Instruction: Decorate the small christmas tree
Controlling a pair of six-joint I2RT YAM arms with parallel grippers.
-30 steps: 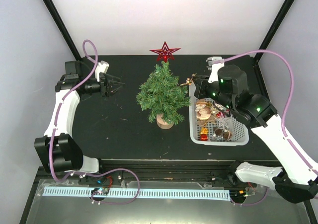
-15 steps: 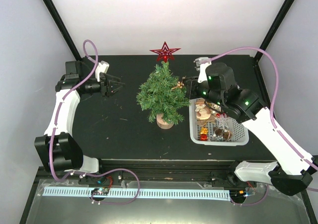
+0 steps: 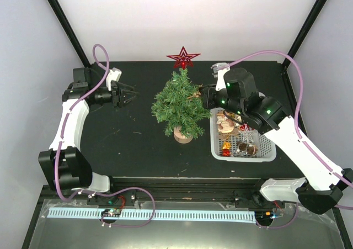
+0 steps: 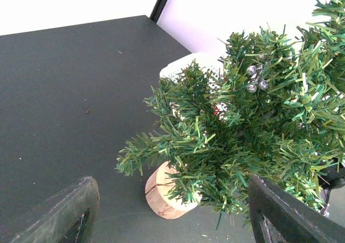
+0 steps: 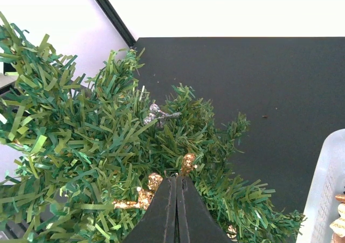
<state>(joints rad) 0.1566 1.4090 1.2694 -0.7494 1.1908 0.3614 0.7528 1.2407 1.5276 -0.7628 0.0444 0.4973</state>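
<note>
The small christmas tree (image 3: 181,104) stands upright around the middle of the worktop with a red star (image 3: 183,57) on top. The right arm's fingers (image 5: 164,210) are pinched tight on a gold glittery ornament (image 5: 140,200) and poked into its upper branches from the right side. So the tree's dead ahead of those fingers and touching, while the left arm's fingers (image 4: 64,210) hang wide and empty, well apart toward the left edge. The white basket (image 3: 242,158) of spares sits by the near right corner.
</note>
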